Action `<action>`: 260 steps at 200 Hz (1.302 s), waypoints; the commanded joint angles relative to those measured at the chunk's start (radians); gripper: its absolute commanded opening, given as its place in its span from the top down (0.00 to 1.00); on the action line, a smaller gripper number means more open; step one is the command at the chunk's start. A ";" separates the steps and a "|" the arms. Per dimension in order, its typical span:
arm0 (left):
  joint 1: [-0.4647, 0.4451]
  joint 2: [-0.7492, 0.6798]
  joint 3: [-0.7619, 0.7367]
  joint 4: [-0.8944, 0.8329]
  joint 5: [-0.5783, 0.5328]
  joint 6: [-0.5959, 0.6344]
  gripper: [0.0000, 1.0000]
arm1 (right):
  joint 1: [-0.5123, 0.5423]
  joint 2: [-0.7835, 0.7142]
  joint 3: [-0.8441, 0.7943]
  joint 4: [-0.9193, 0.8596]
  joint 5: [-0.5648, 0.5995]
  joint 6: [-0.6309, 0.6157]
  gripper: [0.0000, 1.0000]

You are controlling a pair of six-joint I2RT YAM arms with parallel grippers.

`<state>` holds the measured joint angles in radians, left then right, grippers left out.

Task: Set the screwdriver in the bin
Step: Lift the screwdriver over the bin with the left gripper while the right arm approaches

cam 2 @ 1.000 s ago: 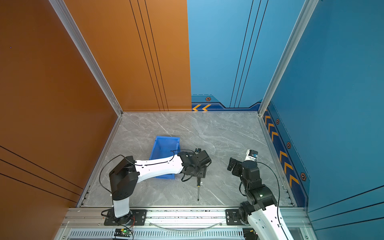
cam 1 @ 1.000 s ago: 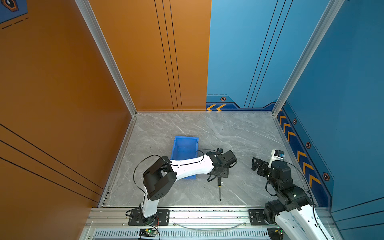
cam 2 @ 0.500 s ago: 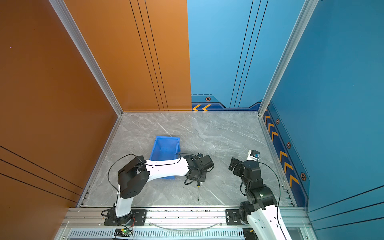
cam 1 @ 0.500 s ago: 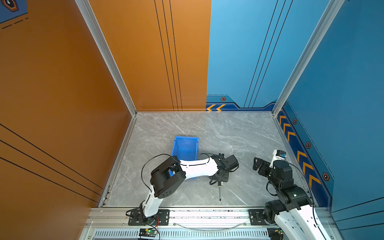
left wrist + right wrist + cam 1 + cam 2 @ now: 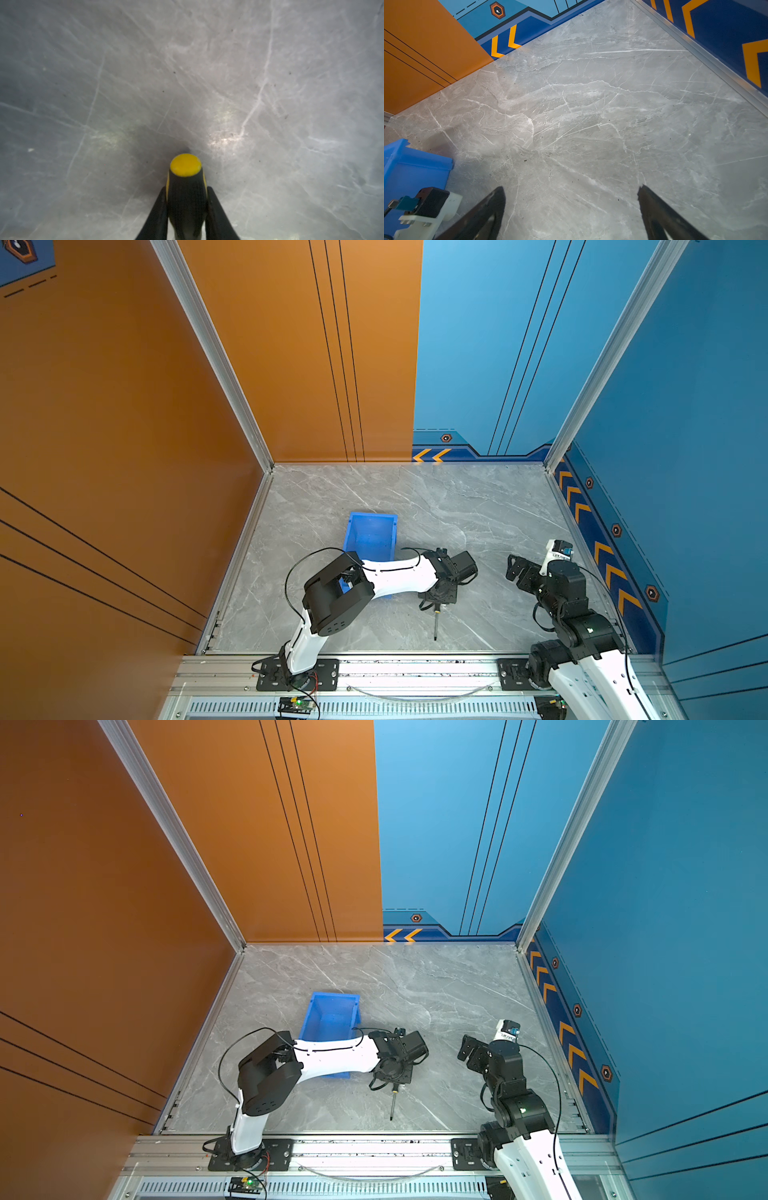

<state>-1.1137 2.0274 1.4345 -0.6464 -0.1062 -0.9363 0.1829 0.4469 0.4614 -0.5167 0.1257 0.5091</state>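
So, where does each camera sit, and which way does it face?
Both top views: high over the front rail, facing down at the table; left arm, right arm, bin, screwdriver.
Left wrist: on the left arm, close above the table; left gripper shut on the screwdriver's handle.
Right wrist: on the right arm, facing across the table toward the back wall; open right gripper, bin's corner.
Shared: screwdriver, top views and left wrist; bin, top views and right wrist.

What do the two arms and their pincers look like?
The left arm and right arm have white links, black joint housings and thin black cables. The left pincer and right pincer have black, tapering fingers.
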 commanded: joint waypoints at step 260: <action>0.544 -0.669 -0.106 -0.229 -0.036 0.488 0.97 | 0.617 0.440 0.273 0.410 -0.155 -0.364 0.00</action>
<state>-0.6125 1.3857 1.3640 -0.8505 -0.1753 -0.5144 0.6994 0.8219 0.6605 -0.1627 -0.0383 0.2932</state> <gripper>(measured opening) 0.268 0.999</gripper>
